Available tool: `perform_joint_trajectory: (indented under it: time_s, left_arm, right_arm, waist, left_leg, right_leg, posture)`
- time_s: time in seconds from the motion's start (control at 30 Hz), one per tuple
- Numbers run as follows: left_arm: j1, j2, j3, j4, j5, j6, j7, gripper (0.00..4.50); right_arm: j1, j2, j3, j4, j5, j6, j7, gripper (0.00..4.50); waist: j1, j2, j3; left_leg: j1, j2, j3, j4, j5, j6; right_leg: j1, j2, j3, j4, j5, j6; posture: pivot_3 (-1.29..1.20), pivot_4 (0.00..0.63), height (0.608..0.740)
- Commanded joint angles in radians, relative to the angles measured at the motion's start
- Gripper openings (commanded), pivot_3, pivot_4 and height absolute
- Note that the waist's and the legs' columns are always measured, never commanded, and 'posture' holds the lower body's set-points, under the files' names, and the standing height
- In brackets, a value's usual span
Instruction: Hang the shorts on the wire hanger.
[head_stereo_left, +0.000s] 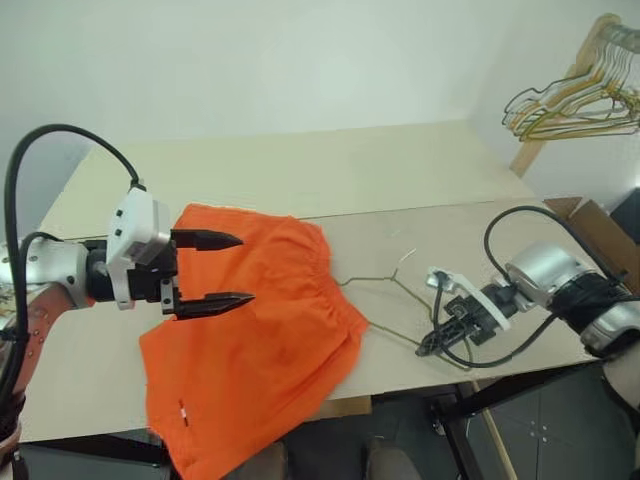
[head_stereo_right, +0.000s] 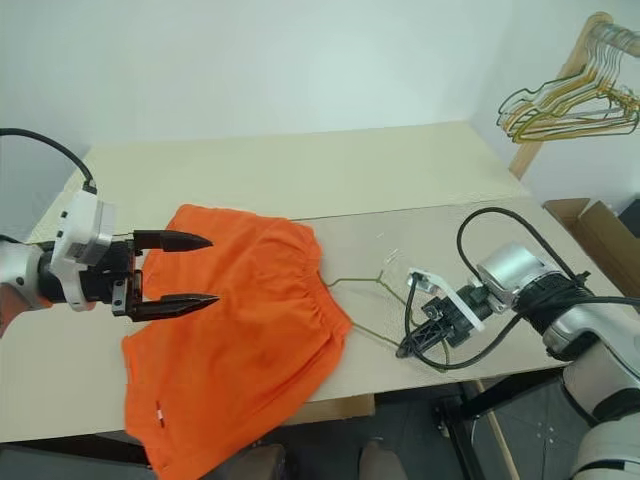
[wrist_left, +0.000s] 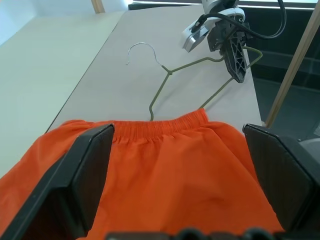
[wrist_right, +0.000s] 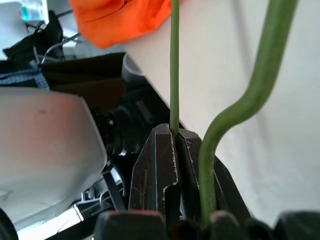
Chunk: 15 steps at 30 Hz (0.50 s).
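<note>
Right hand clenched on the wire hanger at its 4 o'clock corner — feeding it into the shorts; left hand released, poised above the fabric on the table.

One shorts, one wire hanger on table, one hanger bunch, one cardboard box
</note>
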Motion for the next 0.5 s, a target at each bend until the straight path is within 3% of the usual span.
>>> perform_joint_trajectory:
  time_s: [0.03,0.3,0.5]
  left_arm:
    - [-0.023,0.006,-0.002,-0.007,0.006,-0.032,-0.009,4.47]
    - [-0.007,0.018,0.008,-0.017,0.004,-0.039,-0.015,4.47]
    - [0.003,0.029,0.016,-0.017,0.007,-0.042,-0.013,4.47]
  right_arm:
    - [-0.024,0.005,0.014,-0.041,0.032,-0.017,0.053,0.00]
    - [-0.101,0.346,-0.193,0.515,-0.159,0.015,-0.037,0.00]
    - [-0.118,0.358,-0.233,0.462,-0.191,-0.015,0.053,0.00]
  waist:
    - [0.001,0.000,0.000]
    - [0.004,-0.002,-0.002]
    - [0.016,-0.003,-0.003]
  left_leg:
    - [0.000,0.000,0.000,0.000,0.000,0.000]
    - [0.000,0.000,0.000,0.000,0.003,-0.004]
    - [-0.004,-0.001,-0.002,0.000,0.006,-0.010]
  right_leg:
    - [0.000,0.000,0.000,0.000,0.000,0.000]
    - [0.000,0.001,0.000,0.002,0.001,-0.001]
    - [0.000,-0.001,-0.002,0.002,0.001,-0.001]
  posture:
    - [0.06,0.046,0.740]
    - [0.08,0.035,0.740]
    - [0.09,0.041,0.740]
